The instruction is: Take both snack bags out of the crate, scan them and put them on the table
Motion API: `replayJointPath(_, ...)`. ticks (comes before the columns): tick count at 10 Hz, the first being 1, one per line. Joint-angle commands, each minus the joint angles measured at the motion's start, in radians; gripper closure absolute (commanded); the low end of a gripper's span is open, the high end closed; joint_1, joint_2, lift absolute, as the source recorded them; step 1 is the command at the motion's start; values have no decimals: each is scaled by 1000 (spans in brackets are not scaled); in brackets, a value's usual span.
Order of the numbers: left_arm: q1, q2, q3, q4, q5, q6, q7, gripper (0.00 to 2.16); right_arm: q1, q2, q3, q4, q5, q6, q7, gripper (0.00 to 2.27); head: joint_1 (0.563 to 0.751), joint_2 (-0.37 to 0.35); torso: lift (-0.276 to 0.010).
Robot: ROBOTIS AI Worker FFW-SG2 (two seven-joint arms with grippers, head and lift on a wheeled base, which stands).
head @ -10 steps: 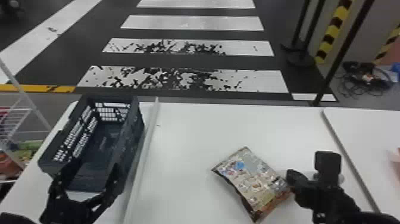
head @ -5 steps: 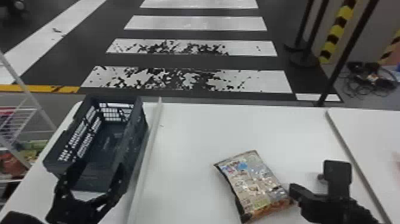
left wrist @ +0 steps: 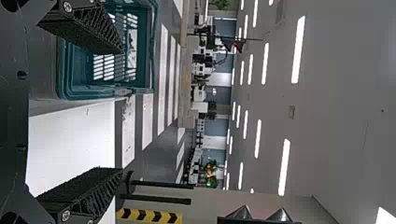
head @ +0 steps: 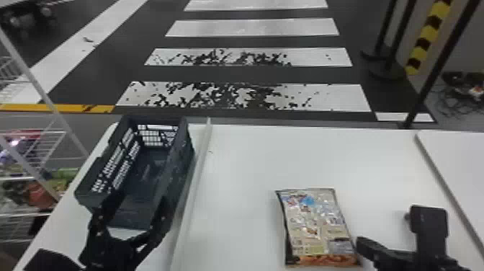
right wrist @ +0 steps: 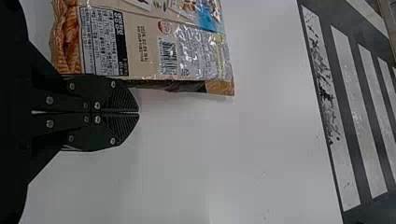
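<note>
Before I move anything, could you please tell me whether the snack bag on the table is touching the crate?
Apart. The head view shows it: the pale strip and white tabletop lie between the crate and the snack bag.

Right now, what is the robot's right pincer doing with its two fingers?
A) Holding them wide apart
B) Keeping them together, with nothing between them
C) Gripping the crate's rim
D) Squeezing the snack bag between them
B: the right pincer's fingertips meet with nothing between them, while the snack bag lies beside it on the table.
</note>
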Motion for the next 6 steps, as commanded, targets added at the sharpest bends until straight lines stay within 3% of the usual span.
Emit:
replayJointPath(1,0,1,-2,0,0,0,0,103,16,1,6,-30,0,43,0,2263,695,107,-92)
replayJointPath(6,-3,-2,-12,0,-5,0,0,103,53,1,6,-102,-34,145,17,2260,695,125,-92)
